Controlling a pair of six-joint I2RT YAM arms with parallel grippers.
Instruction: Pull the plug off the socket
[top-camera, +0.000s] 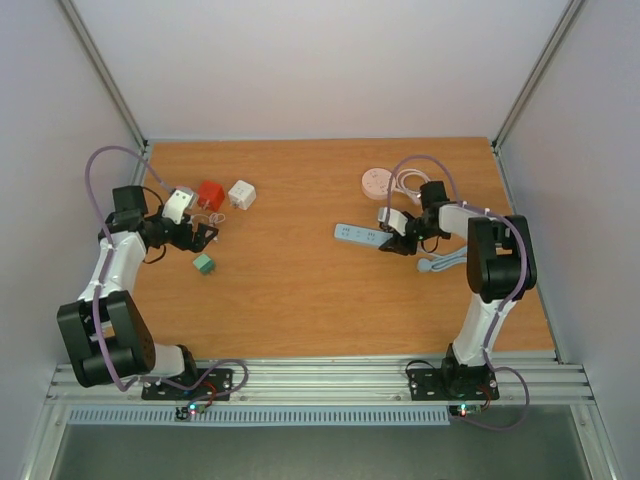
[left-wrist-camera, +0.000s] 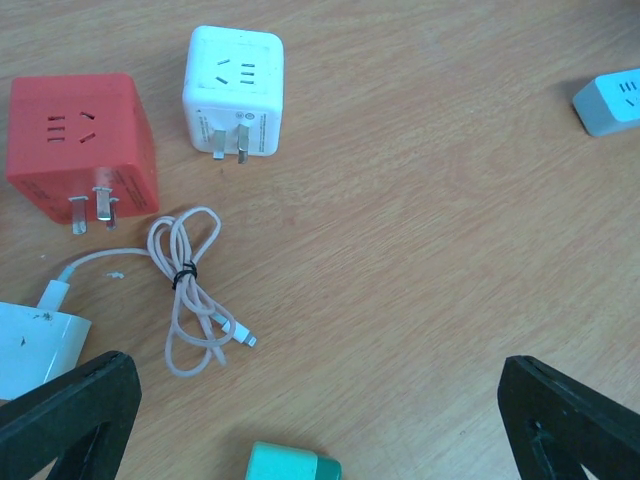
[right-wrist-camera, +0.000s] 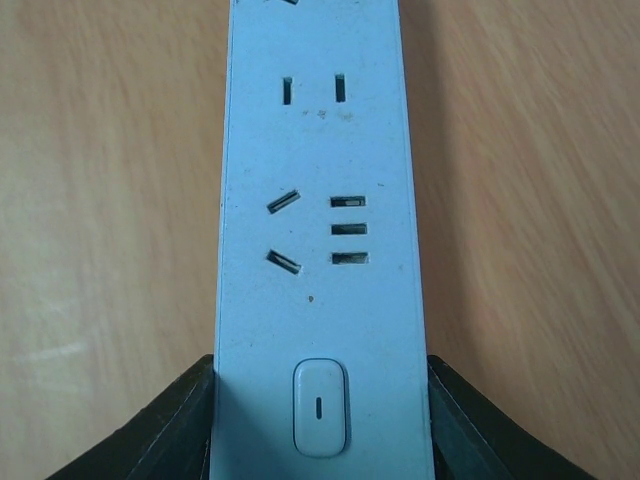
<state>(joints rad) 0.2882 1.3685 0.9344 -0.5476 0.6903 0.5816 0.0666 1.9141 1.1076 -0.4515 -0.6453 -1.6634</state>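
A light-blue power strip (top-camera: 358, 236) lies on the wooden table right of centre. In the right wrist view the strip (right-wrist-camera: 320, 250) shows empty sockets and a white switch (right-wrist-camera: 320, 407). My right gripper (right-wrist-camera: 320, 430) is shut on its switch end, one finger against each side; it also shows from above (top-camera: 395, 240). My left gripper (left-wrist-camera: 315, 400) is open and empty over the table at the left (top-camera: 205, 235). A teal plug (left-wrist-camera: 292, 463) lies loose just below it, also in the top view (top-camera: 204, 263).
A red cube adapter (left-wrist-camera: 80, 140) and a white cube adapter (left-wrist-camera: 233, 90) lie beyond the left gripper, with a coiled pinkish cable (left-wrist-camera: 190, 290) and a white charger (left-wrist-camera: 35, 345). A round pale socket (top-camera: 376, 181) with a white cord sits behind the strip.
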